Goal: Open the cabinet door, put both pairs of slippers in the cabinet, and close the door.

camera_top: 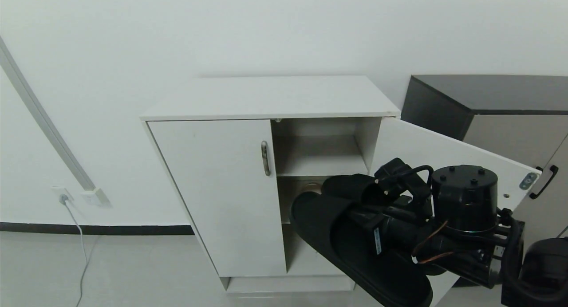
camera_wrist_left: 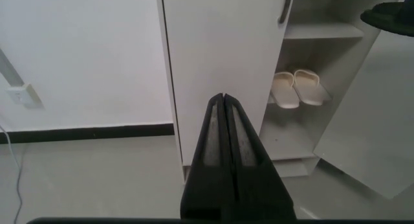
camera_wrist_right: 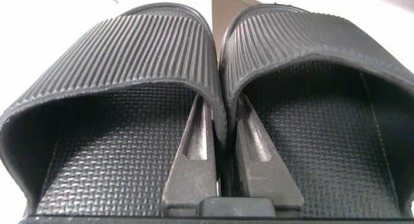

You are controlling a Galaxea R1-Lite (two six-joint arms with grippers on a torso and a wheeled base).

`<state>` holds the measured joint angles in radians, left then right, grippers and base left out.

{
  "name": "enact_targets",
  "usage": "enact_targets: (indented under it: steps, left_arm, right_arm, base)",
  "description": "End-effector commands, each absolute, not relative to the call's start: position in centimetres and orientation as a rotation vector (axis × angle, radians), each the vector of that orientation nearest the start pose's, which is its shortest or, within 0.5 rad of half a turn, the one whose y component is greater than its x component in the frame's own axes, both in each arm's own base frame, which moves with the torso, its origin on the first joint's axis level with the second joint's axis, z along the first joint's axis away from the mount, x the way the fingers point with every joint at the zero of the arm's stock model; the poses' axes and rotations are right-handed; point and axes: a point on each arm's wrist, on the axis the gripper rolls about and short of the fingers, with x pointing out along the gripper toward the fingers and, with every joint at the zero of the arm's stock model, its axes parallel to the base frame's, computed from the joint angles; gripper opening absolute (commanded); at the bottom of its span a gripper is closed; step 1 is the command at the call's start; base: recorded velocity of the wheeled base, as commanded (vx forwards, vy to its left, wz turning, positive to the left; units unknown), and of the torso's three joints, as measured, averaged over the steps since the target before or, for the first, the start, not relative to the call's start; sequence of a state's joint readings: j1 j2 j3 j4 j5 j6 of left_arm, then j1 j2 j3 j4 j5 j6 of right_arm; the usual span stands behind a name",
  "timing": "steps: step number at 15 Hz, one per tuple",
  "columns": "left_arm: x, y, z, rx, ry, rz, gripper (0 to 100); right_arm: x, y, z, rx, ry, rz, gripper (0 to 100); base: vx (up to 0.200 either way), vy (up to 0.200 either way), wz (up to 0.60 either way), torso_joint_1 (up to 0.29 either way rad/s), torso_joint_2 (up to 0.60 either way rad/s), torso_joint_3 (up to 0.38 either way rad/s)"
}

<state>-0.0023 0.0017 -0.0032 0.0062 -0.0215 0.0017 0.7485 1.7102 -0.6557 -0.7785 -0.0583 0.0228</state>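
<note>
The right gripper (camera_wrist_right: 223, 160) is clamping the black slippers (camera_top: 350, 240) by their touching straps, pinning both into one load, just before the open side of the cabinet (camera_top: 270, 98). The left gripper (camera_wrist_left: 223, 143) is hanging closed and empty before the cabinet; beige slippers (camera_wrist_left: 299, 88) are lying inside it.

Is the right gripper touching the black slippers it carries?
Touching. The right wrist view shows the right gripper with one finger inside each of the black slippers, pinching their adjoining strap walls together.
</note>
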Motion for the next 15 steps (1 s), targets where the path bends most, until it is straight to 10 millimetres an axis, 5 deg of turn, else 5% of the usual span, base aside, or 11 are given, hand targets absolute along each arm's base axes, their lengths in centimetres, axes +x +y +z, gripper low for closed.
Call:
enact_targets:
  steps: [1,15]
  left_arm:
    - [-2.29,-0.04,7.57,0.001,0.005,-0.025,0]
    - [-2.29,-0.04,7.57,0.001,0.005,-0.025,0]
  right_arm:
    - [21.58,19.86,15.25,-0.089,0.268,0.681,0]
    - [21.63,19.97,14.79,-0.098,0.268,0.684,0]
  base:
    - [0.000,0.000,0.00,-0.159,0.50,0.325]
    - [0.000,0.000,0.00,-0.074,0.43,0.353]
